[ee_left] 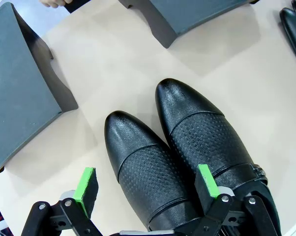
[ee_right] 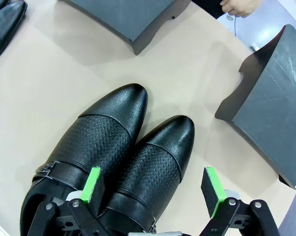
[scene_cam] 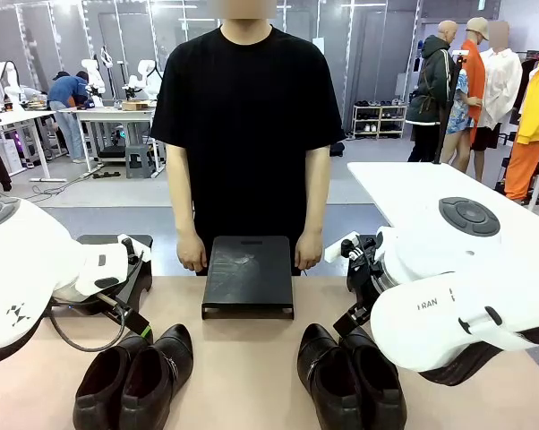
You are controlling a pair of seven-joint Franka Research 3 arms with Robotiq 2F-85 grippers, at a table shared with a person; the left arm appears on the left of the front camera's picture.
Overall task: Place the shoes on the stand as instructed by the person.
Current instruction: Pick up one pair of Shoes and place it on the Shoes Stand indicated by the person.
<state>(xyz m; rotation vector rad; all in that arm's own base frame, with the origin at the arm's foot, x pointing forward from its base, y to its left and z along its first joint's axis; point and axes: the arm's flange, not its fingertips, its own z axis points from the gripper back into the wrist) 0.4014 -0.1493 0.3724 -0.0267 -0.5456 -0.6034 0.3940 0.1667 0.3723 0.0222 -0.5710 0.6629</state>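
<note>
Black shoes (ee_left: 187, 142) under left tool (ee_left: 145, 172) and right tool (ee_right: 152, 172), both released; open tabletop (scene_cam: 243, 358) between.

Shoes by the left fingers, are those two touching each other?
Touching. The left wrist view shows one shoe pressed sidelong against its mate; no table shows between them behind the toes.

The shoes (ee_left: 187, 128) are glossy black leather with dimpled panels, the stand (scene_cam: 248, 269) matt dark, perhaps plastic, the table (scene_cam: 243, 367) smooth.
</note>
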